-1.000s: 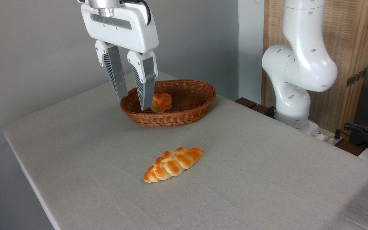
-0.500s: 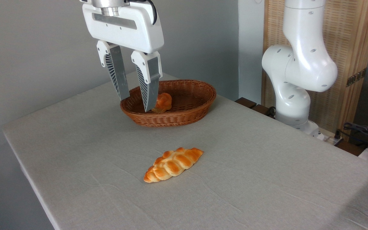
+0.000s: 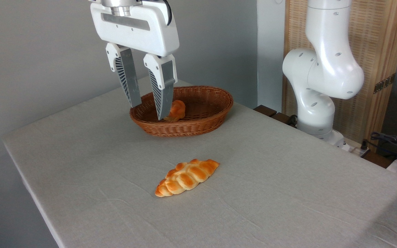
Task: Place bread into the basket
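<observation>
Grey cloth covers the bench [image 3: 288,193], and nearest the camera the braided bread [image 3: 186,177] lies flat on it, untouched and well apart from everything else. Farther back sits the wicker basket [image 3: 203,127] with 1 small round bun [image 3: 176,109] inside. Above the basket's left end hangs the gripper [image 3: 149,110], jaws spread and empty. The step in hand looks like the approach: the next move calls for travelling forward, lining up across the loaf's width, and descending.
</observation>
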Controlling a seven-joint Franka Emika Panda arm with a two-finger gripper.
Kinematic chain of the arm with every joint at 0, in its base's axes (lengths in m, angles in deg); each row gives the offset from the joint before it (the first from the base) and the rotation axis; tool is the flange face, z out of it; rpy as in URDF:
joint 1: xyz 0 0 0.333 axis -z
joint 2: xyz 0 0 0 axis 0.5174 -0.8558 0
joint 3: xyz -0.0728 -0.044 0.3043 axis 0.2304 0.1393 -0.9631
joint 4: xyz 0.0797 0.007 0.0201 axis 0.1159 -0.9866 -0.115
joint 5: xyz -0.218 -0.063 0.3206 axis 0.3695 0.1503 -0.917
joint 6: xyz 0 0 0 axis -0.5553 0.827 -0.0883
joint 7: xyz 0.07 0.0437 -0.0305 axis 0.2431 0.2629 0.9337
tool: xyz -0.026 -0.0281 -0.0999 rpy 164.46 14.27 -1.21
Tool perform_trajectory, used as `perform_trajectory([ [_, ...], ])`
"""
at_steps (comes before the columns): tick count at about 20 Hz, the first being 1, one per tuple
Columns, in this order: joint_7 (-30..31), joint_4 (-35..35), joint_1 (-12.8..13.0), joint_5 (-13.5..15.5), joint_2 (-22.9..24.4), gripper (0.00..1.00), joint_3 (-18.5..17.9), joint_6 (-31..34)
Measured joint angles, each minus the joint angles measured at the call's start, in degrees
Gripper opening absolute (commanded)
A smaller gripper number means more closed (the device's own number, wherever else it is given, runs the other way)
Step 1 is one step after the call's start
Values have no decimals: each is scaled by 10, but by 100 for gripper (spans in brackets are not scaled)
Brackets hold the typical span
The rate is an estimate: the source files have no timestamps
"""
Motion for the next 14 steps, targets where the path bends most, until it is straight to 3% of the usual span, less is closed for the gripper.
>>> perform_trajectory([
  [10, 0, -127, 0, 0, 82, 100, -10, -50],
  [14, 0, -193, 0, 0, 113, 100, -19, -106],
])
